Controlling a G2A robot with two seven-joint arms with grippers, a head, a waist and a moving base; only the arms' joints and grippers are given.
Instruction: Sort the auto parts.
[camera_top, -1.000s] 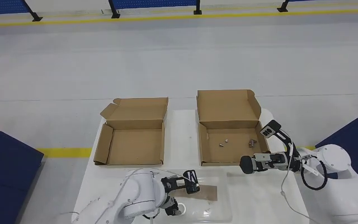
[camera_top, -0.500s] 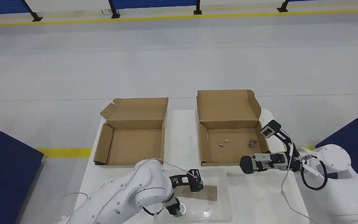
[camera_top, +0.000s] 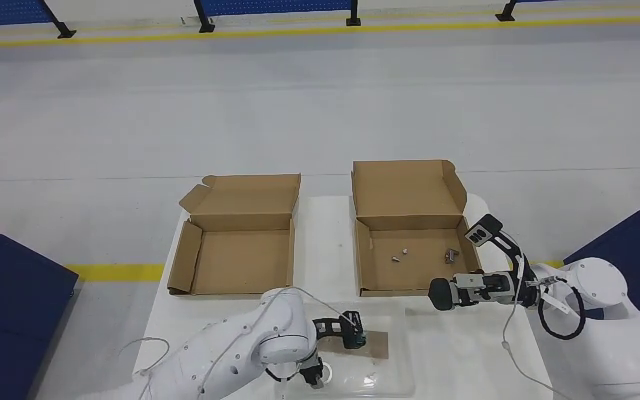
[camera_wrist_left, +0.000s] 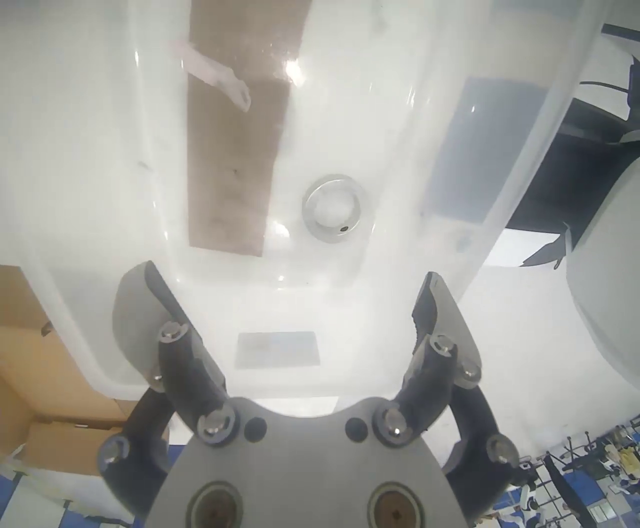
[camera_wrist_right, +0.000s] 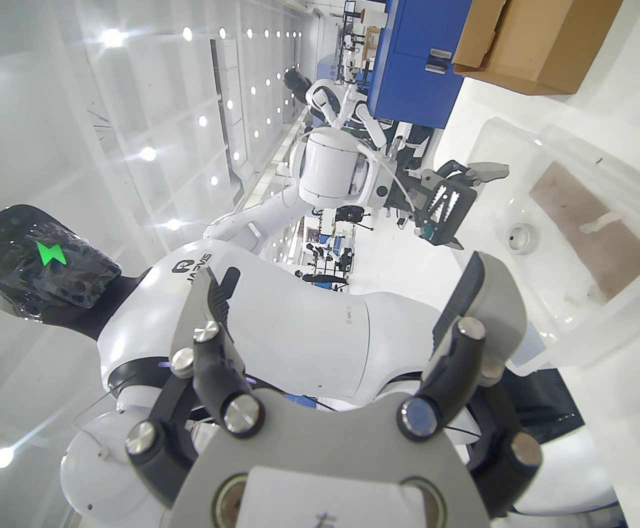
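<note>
Left tool (camera_wrist_left: 287, 280): jaws wide apart, holding nothing, tilted down over the clear plastic bin (camera_wrist_left: 525, 165) at the surface's near edge.
Metal ring (camera_wrist_left: 333, 207): smooth, flat on the bin floor, bore up, beside a cardboard strip (camera_wrist_left: 230, 165).
Pale clip (camera_wrist_left: 215, 75): elongated, diagonal across the strip.
Right tool (camera_wrist_right: 340, 280): wide apart, holding nothing, by the right box (camera_top: 410, 195).

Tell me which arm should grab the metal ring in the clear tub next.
Left, likely. The left claw hangs open directly over the clear tub, the metal ring just ahead of it. The right claw, also open, sits by the right cardboard box, apart from the tub.
</note>
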